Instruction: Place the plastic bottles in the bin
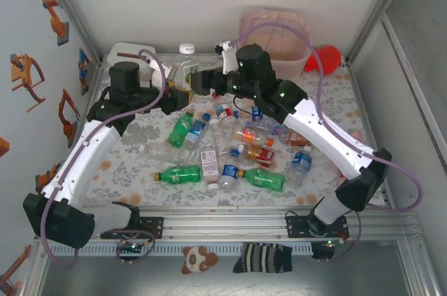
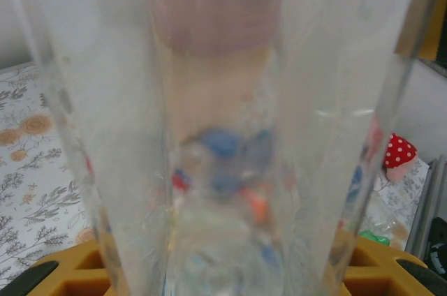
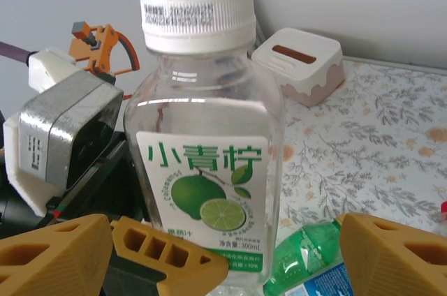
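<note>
A clear plastic bottle (image 3: pixel 206 149) with a white cap and a lime label stands upright above the table's back left. My left gripper (image 1: pixel 179 95) is shut on its lower body, and its clear wall (image 2: pixel 223 170) blurs the left wrist view. My right gripper (image 3: pixel 223 243) is open around the same bottle from the right, its right finger (image 3: pixel 398 254) well apart from it. Several more plastic bottles (image 1: pixel 237 149), clear and green, lie scattered mid-table; one green one (image 3: pixel 307 261) lies just below the grippers. The pink-beige bin (image 1: pixel 276 38) stands at the back, behind the right arm.
A white tissue box (image 1: pixel 129 55) sits at the back left corner. Right of the bin lies a red balloon-like toy (image 1: pixel 327 58). A plush toy (image 1: pixel 197 259) and a striped cloth (image 1: pixel 264 257) lie in front of the arm bases. Walls close in both sides.
</note>
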